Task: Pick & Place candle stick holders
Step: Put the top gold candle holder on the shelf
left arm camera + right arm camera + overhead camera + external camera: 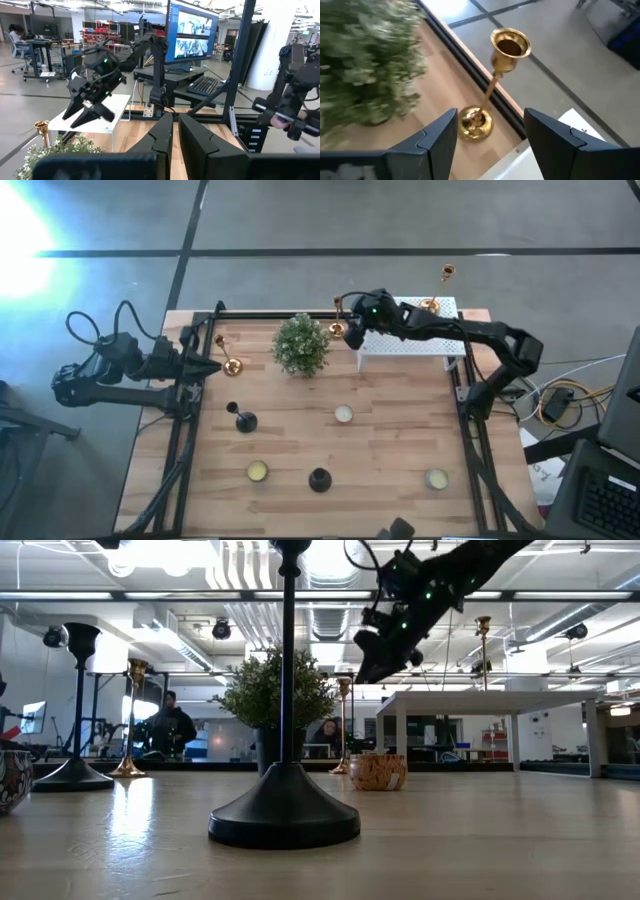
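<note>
Your right gripper (490, 135) hangs with fingers (437, 137) spread apart, empty, above a gold candle holder (492, 87) standing upright on the table (390, 450), framed between them, with the potted plant (301, 345) just beside. Your left gripper (215, 367) waits with fingers clenched and empty, tips near another gold holder (228, 360).

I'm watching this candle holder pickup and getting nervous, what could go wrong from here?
The open right gripper hovers above a slim shiny gold candle stick holder standing near the table's far edge; a clumsy approach could tip it off the table. The bushy green potted plant is next to it, so the fingers may snag leaves. The white perforated stand sits under the arm and could get bumped.
</note>
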Controlling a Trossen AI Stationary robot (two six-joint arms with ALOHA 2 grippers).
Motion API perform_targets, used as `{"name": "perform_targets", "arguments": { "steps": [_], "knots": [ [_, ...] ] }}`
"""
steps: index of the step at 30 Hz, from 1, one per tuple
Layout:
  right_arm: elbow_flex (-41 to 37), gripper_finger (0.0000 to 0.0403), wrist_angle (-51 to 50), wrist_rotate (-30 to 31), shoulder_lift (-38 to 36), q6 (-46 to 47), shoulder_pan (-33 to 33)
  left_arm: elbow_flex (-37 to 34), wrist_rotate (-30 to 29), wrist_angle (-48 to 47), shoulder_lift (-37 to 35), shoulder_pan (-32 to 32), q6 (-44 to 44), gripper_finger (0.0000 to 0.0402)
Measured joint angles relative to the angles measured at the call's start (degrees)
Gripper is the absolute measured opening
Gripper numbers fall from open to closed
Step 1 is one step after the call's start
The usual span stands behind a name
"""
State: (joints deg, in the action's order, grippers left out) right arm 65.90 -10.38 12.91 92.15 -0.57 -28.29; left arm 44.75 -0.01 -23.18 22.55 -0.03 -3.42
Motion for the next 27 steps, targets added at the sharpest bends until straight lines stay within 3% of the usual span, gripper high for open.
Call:
{"name": "perform_targets", "arguments": {
  "steps": [8,27],
  "knots": [
    [-1.1,0.0219,7.9,-5.5,3.6,0.5,-2.5,0.0,0.0,0.0,0.0,0.0,0.0,0.0035],
    [-0.7,0.0219,12.8,-9.0,8.5,-1.7,-3.9,0.0,0.0,0.0,0.0,0.0,0.0,0.0035]
  ]
}}
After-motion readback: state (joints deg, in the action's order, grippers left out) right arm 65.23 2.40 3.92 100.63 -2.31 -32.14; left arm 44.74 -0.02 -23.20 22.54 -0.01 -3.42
